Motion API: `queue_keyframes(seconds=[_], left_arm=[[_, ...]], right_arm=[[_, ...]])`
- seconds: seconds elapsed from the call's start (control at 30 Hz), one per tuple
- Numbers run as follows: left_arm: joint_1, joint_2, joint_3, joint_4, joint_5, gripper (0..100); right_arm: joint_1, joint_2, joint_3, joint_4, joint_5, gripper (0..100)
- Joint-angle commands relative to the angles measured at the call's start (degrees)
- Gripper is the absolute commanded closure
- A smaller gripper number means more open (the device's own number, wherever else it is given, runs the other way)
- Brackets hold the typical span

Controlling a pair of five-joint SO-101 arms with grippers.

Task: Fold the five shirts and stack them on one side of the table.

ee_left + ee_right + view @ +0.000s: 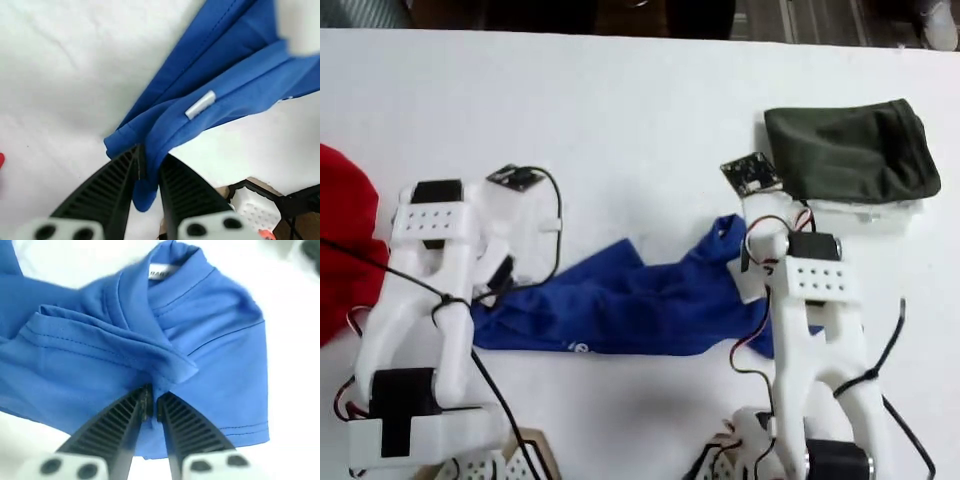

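Blue shirt (640, 300) lies bunched centrally, green shirt (850, 150) folded, red shirt (345, 240) heaped.

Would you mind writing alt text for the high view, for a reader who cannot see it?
A crumpled blue shirt lies across the white table between the left arm and the right arm, one at each end. A folded dark green shirt sits beyond the right arm, and a red garment lies beside the left arm.

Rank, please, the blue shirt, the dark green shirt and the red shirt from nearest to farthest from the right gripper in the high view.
1. blue shirt: centre, clamped in the jaws of the right gripper.
2. dark green shirt: folded, just beyond it on the right side.
3. red shirt: far across, on the left side.
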State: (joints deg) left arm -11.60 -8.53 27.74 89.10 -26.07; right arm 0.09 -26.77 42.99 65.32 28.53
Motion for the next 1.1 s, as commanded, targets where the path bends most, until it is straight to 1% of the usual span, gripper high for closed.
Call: queue_keyframes(seconds=[0.0,0.13,0.27,0.43,0.6,0.67,0.73,0.83,1.07], left_arm=[[0.5,-0.2,-0.6,-0.3,0.1,97],[0.5,-0.5,-2.2,0.4,0.1,97],[0.5,-0.5,-9.6,4.8,0.1,97],[0.5,-0.5,-24.9,12.5,0.1,97],[0.2,-0.7,-35.7,13.3,0.3,97],[0.3,-1.4,-38.7,13.3,2.4,97],[0.5,-4.3,-41.2,13.3,4.2,97],[0.6,-11.0,-44.0,13.3,4.2,97],[0.3,-25.8,-45.1,12.3,1.8,98]], right_arm=[[0.5,-3.6,-1.6,0.5,-0.6,98.0],[0.6,-5.4,-1.7,0.3,-1.1,98.0],[0.7,-9.9,-4.9,-1.8,-1.1,98.0],[0.8,-13.5,-16.9,-2.4,-1.1,98.0],[1.0,-13.8,-30.1,-2.3,-1.1,98.0],[2.0,-13.7,-34.2,-2.3,-1.1,98.0],[2.9,-13.8,-37.6,-2.3,-1.1,98.0],[4.1,-14.6,-43.9,-1.0,-1.1,98.0],[4.1,-15.3,-61.2,5.1,-1.1,98.0]])
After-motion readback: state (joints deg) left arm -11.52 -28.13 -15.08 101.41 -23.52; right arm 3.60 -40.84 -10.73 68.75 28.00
